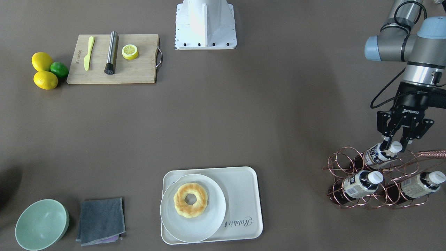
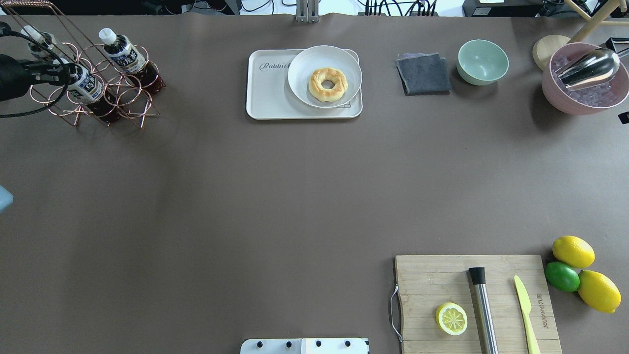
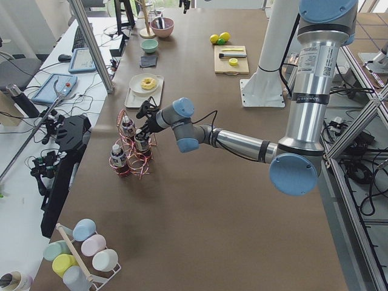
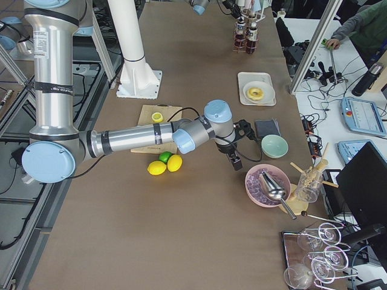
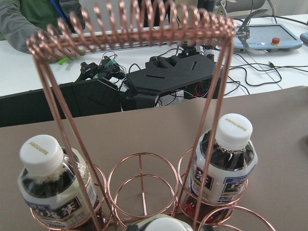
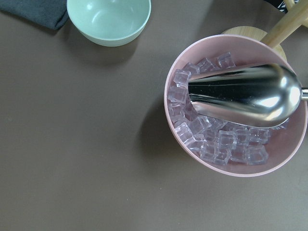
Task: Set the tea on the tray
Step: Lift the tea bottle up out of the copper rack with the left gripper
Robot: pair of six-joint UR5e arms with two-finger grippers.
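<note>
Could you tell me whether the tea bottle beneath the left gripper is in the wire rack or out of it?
In: the tea stands in a ring of the copper rack, as do the other two bottles.

A wooden cutting board [image 1: 139, 73] carries a yellow knife [image 1: 89, 53], a steel muddler [image 1: 111, 53] and a lemon half [image 1: 130, 51], with two lemons [image 1: 42, 61] and a lime [image 1: 59, 69] just beside it. A mint-green bowl [image 1: 41, 225] sits next to a folded grey cloth [image 1: 101, 220], and a round white plate [image 1: 184, 226] bears a doughnut [image 1: 200, 205]. A pink bowl [image 2: 550, 96] holds ice cubes [image 6: 226, 142] and a metal scoop [image 6: 240, 96]; a copper wire rack [image 5: 130, 36] stands well apart.
</note>
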